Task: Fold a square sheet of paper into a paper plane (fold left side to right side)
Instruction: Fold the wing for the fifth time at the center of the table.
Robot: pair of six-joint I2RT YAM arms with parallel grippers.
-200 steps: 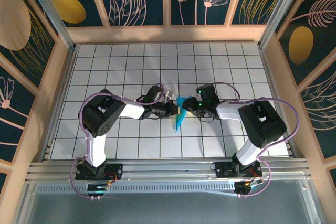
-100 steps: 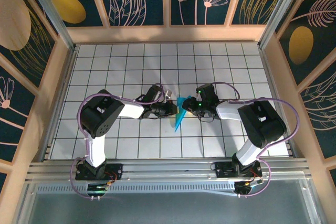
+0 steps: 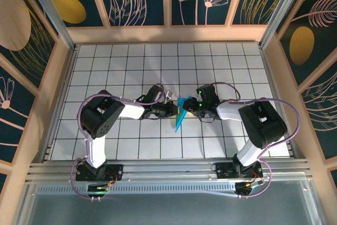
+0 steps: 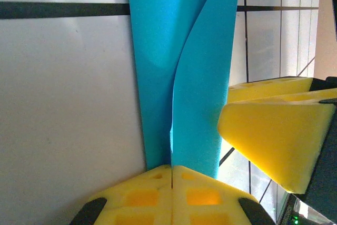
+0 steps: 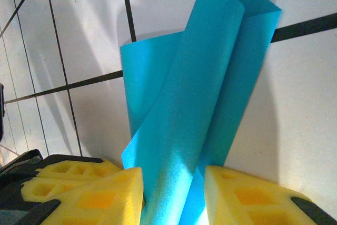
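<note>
Both arms are bent inward, forearms low over the tiled table (image 3: pixel 105 67), wrists facing each other mid-table. Left gripper (image 4: pixel 171 180) is clamped tight on the paper plane (image 4: pixel 184 77), a slim turquoise dart btw the two wrists w/ its tip toward the bases. Right gripper (image 5: pixel 174 198) straddles the loose flaps, jaws partway apart, can't tell if it's actually squeezing tbh.

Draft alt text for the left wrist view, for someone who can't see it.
A long folded strip of turquoise paper runs up a white tiled table. Its near end is pinched between the yellow left fingers, which are shut together. The yellow right fingers reach in from the right, at the paper's right edge.
</note>
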